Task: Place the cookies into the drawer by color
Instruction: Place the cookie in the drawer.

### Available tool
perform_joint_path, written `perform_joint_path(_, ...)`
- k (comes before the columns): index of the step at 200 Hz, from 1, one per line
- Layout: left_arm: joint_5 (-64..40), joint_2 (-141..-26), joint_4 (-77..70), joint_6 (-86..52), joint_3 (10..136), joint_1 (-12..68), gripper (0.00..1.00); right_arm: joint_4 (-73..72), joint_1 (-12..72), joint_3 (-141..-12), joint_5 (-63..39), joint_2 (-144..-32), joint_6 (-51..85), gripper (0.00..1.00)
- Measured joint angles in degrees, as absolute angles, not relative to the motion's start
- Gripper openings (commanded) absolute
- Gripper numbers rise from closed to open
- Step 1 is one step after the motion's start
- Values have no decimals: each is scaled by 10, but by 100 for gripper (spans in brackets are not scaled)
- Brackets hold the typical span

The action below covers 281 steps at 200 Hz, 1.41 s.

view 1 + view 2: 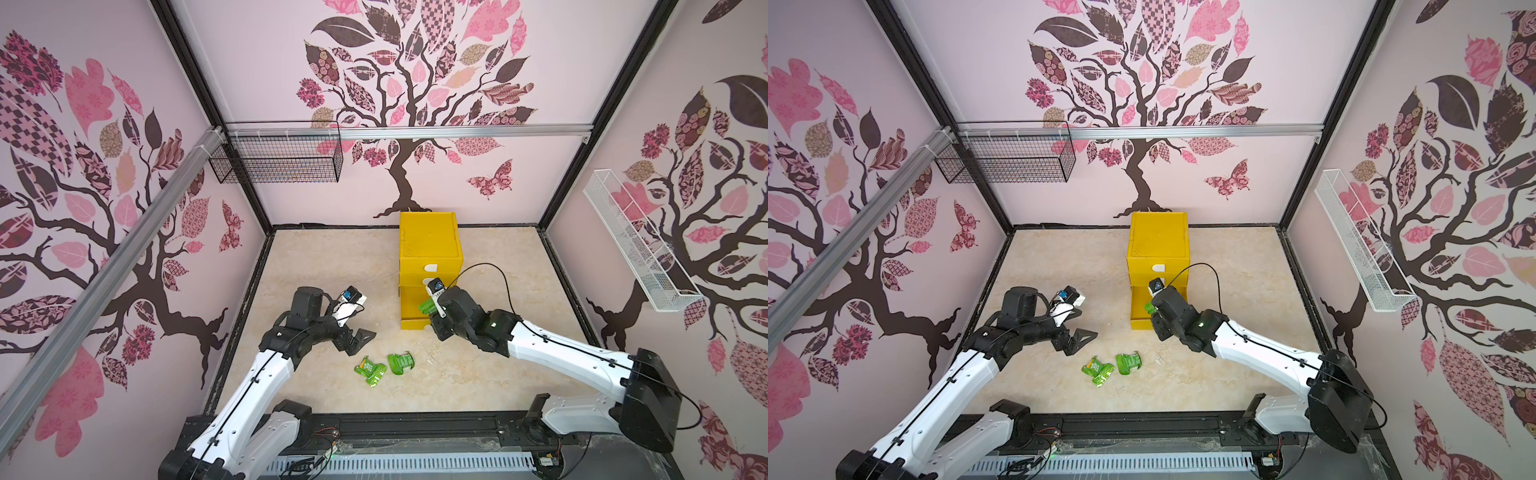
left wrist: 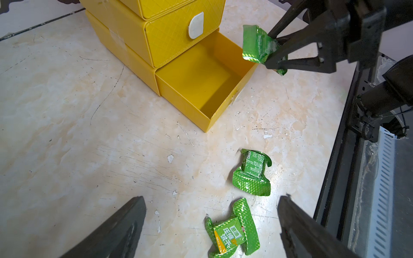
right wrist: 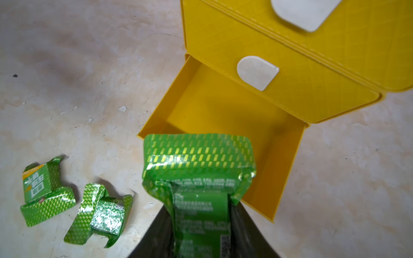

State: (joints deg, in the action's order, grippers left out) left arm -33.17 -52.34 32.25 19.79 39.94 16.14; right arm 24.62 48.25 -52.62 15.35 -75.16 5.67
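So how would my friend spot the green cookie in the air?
Find the yellow drawer chest by the back wall; its bottom drawer is pulled open. Over that drawer the right gripper pinches a green cookie. The two other green cookies lie on the table.

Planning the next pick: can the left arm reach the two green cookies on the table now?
Probably yes: the left gripper hangs open near one green cookie and a second green cookie, nothing between, and the right gripper is away at the open drawer.
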Motion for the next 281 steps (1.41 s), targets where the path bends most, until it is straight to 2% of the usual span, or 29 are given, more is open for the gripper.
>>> perform_joint_path(45, -333, -520, 322, 198, 399, 167, 97, 248, 440, -553, 183, -801, 91, 41)
perform_joint_path(103, -333, -516, 323, 198, 399, 172, 97, 241, 428, -565, 215, -830, 103, 46)
perform_joint_path(161, -333, -514, 323, 200, 399, 177, 97, 226, 423, -566, 244, -848, 112, 60)
perform_joint_path(236, -336, -509, 324, 208, 399, 187, 97, 227, 421, -557, 270, -828, 107, 67)
perform_joint_path(254, -335, -509, 323, 210, 399, 193, 97, 225, 421, -542, 272, -796, 93, 78)
perform_joint_path(281, -335, -515, 323, 213, 400, 209, 97, 226, 421, -522, 278, -754, 74, 83)
